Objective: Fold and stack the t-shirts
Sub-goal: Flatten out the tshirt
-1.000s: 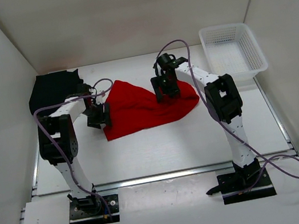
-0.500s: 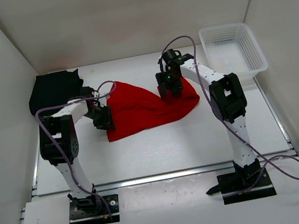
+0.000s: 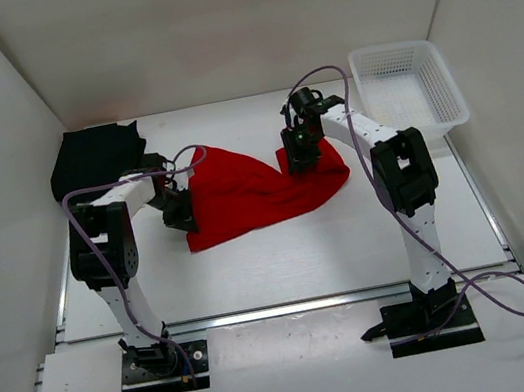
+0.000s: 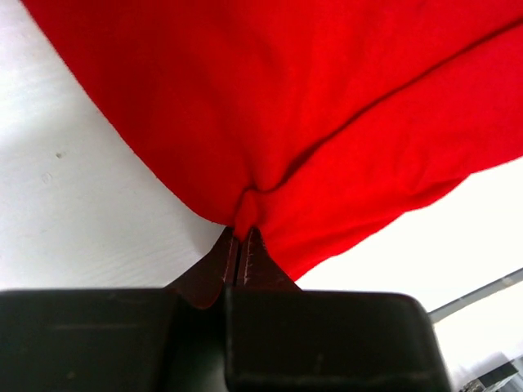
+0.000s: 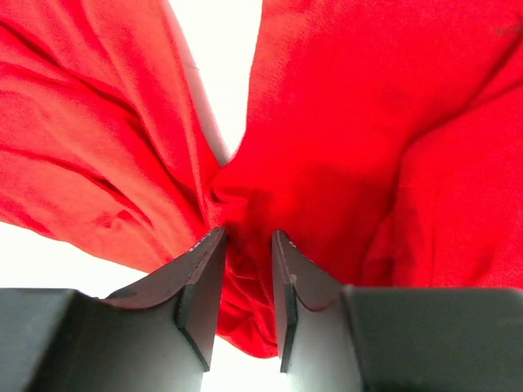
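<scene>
The red shirt (image 3: 256, 192) is spread at the centre of the table (image 3: 282, 253). Its left edge is pinched by the left gripper (image 4: 239, 238), whose jaws are pressed fully together. A bunch near its upper right lies between the narrowly parted jaws of the right gripper (image 5: 245, 241). The black shirt (image 3: 93, 157) is seen at upper left, a basket (image 3: 423, 130) at upper right.

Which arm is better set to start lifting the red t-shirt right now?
Left. The left gripper is pinched shut on the red t-shirt's edge, cloth puckering at its tips. The right gripper straddles a bunched fold with a gap between its jaws, so I cannot tell that it grips firmly.
</scene>
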